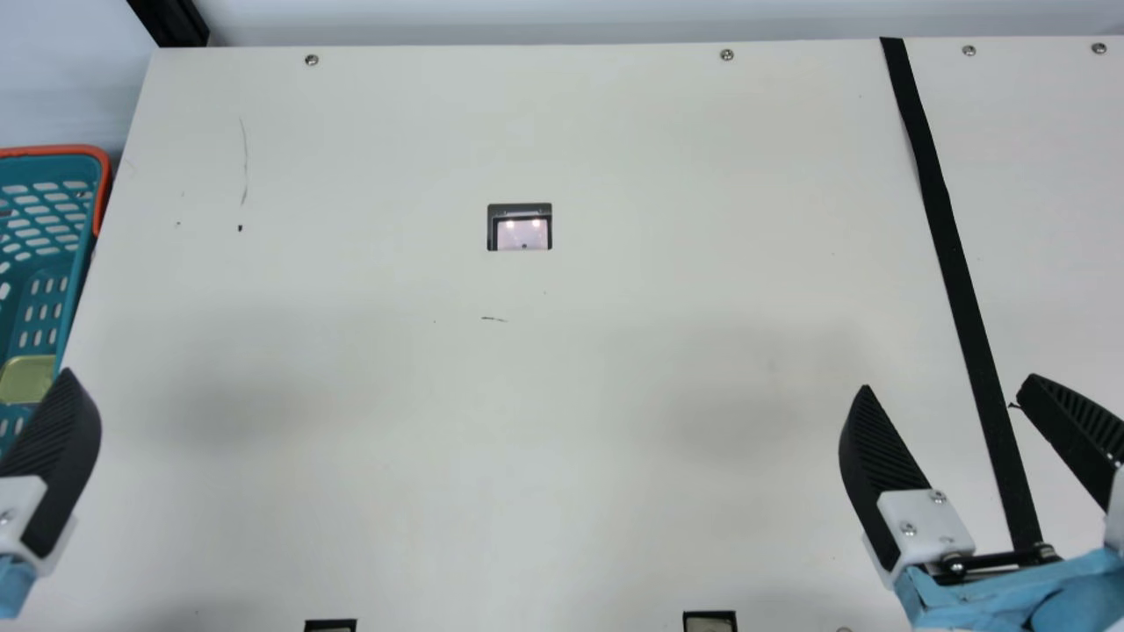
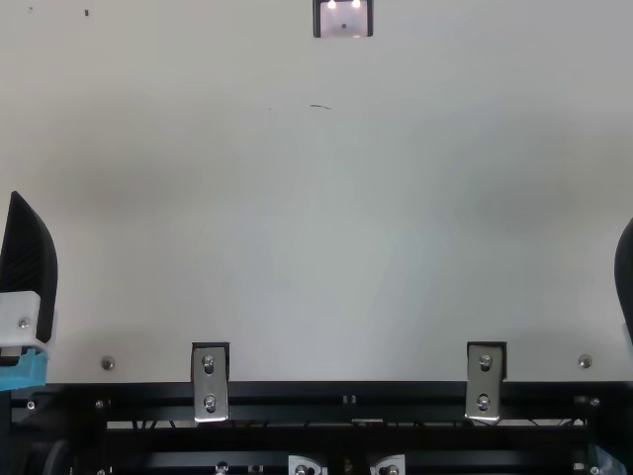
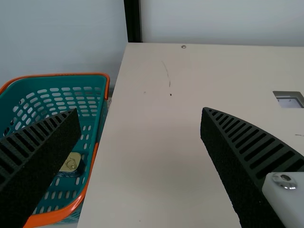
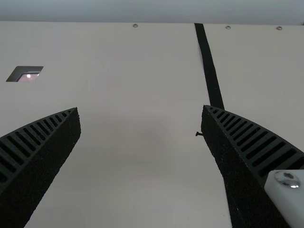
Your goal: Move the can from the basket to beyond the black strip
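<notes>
The can (image 1: 26, 379) lies in the basket (image 1: 53, 167), beyond the jaws of the left gripper (image 1: 54, 465), partly behind one finger in the left wrist view. These jaws are released, wide apart; the right gripper (image 1: 948, 383) is also released.

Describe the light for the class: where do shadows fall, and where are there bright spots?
Main view: soft-edged dim patches on the table, two bright spots in the cutout; top view: similar patches left and right; left wrist view: a shine on the screw; right wrist view: one bright spot in the cutout.
</notes>
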Motion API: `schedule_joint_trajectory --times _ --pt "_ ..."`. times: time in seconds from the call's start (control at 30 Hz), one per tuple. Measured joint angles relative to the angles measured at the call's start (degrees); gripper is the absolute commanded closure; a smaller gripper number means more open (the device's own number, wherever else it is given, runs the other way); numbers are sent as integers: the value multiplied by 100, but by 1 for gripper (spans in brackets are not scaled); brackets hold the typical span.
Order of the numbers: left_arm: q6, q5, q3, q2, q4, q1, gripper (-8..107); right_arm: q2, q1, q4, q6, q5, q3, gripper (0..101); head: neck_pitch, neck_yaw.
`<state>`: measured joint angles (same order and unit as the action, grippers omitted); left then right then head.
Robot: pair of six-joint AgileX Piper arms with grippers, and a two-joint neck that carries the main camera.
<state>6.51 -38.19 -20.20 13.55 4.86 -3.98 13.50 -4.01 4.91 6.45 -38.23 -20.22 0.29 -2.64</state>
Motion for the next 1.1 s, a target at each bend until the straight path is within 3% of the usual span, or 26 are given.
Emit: schedule_joint_trajectory --times 1.1 --pt "0 0 0 0 0 0 9 0 0 17 0 0 0 0 0 0"
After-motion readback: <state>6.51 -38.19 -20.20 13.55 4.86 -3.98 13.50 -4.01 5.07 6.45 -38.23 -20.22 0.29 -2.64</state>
